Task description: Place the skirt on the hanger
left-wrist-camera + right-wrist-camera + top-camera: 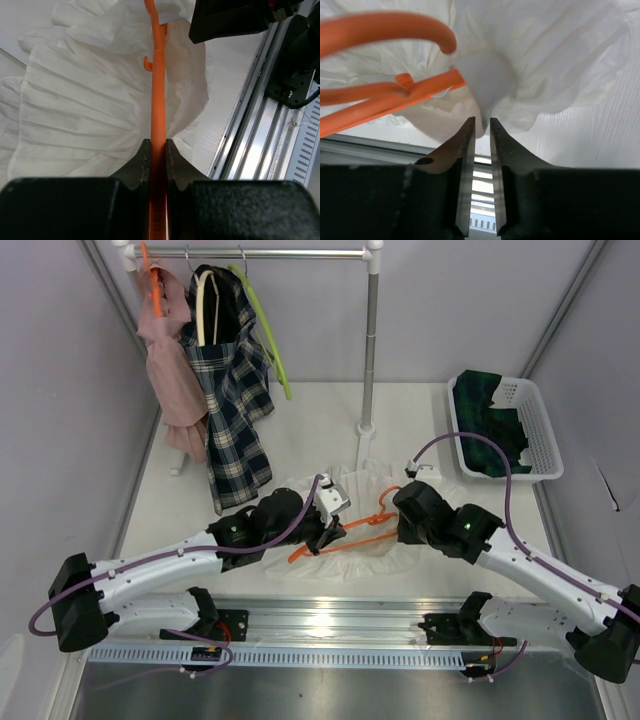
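A white pleated skirt (365,490) lies on the table between the arms. An orange hanger (345,532) lies across it, hook toward the right arm. My left gripper (322,530) is shut on the hanger's bar; in the left wrist view the orange bar (159,100) runs straight up from between the closed fingers (140,162) over the skirt (75,115). My right gripper (402,525) is slightly open and empty, with a fold of the skirt (485,90) at its tips (481,125), beside the hanger's hook (385,30).
A clothes rail (290,254) stands at the back with a pink garment (175,370), a plaid skirt (232,390) and a green hanger (265,320). A white basket (535,430) of dark green clothes sits at the right. A metal rail (330,625) runs along the near edge.
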### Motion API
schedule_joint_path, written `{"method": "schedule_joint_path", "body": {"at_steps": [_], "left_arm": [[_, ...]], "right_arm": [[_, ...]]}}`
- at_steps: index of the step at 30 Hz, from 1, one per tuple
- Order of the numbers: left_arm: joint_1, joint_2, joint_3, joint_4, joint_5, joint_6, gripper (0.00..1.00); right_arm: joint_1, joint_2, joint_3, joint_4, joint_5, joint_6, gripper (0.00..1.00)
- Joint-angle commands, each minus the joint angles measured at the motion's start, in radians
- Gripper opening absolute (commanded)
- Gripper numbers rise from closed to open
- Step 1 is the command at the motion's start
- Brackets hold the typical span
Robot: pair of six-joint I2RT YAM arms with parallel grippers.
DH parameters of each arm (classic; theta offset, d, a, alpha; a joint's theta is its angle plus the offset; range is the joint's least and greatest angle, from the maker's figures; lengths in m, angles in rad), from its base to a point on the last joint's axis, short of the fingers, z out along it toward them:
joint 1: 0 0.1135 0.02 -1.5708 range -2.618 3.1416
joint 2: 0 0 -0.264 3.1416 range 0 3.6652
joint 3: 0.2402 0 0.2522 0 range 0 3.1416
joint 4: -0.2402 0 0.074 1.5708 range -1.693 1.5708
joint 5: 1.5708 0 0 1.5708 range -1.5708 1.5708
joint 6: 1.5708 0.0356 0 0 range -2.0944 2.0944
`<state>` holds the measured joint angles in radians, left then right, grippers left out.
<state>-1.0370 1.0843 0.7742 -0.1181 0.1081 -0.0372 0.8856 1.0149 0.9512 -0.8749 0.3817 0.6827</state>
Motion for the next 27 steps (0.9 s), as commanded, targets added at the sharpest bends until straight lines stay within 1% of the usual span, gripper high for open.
{"method": "schedule_joint_path", "body": {"at_steps": [1, 3, 5, 6, 7, 11, 13, 15, 19, 23, 27], "left_arm": [[-0.006, 0.006, -0.016, 0.1, 0.007, -0.032, 0.0], [-0.006, 0.006, -0.026, 0.104, 0.008, -0.033, 0.0], [-0.006, 0.011, -0.024, 0.106, 0.013, -0.035, 0.0], [-0.006, 0.014, -0.024, 0.106, 0.018, -0.035, 0.0], [-0.006, 0.019, -0.023, 0.104, 0.021, -0.033, 0.0], [-0.006, 0.031, -0.015, 0.1, 0.025, -0.033, 0.0], [-0.006, 0.032, -0.013, 0.097, 0.027, -0.032, 0.0], [-0.006, 0.032, -0.015, 0.094, 0.028, -0.032, 0.0], [-0.006, 0.032, -0.012, 0.087, 0.033, -0.03, 0.0], [-0.006, 0.029, -0.009, 0.074, 0.035, -0.029, 0.0], [-0.006, 0.031, -0.003, 0.071, 0.035, -0.029, 0.0]], "right_arm": [[0.009, -0.051, -0.034, 0.066, -0.004, -0.006, 0.29], [0.019, -0.067, -0.029, 0.063, -0.001, -0.012, 0.37], [0.042, -0.085, -0.006, 0.057, 0.016, -0.015, 0.43], [0.065, -0.091, 0.001, 0.062, 0.023, -0.021, 0.49], [0.075, -0.096, 0.011, 0.065, 0.032, -0.022, 0.5], [0.095, -0.108, 0.021, 0.122, 0.026, -0.043, 0.52], [0.114, -0.113, 0.027, 0.165, 0.036, -0.048, 0.55], [0.118, -0.102, 0.035, 0.186, 0.066, -0.049, 0.6], [0.118, -0.07, 0.031, 0.234, 0.124, -0.064, 0.64], [0.118, -0.045, 0.012, 0.332, 0.161, -0.089, 0.65], [0.116, -0.004, 0.001, 0.372, 0.184, -0.088, 0.63]]}}
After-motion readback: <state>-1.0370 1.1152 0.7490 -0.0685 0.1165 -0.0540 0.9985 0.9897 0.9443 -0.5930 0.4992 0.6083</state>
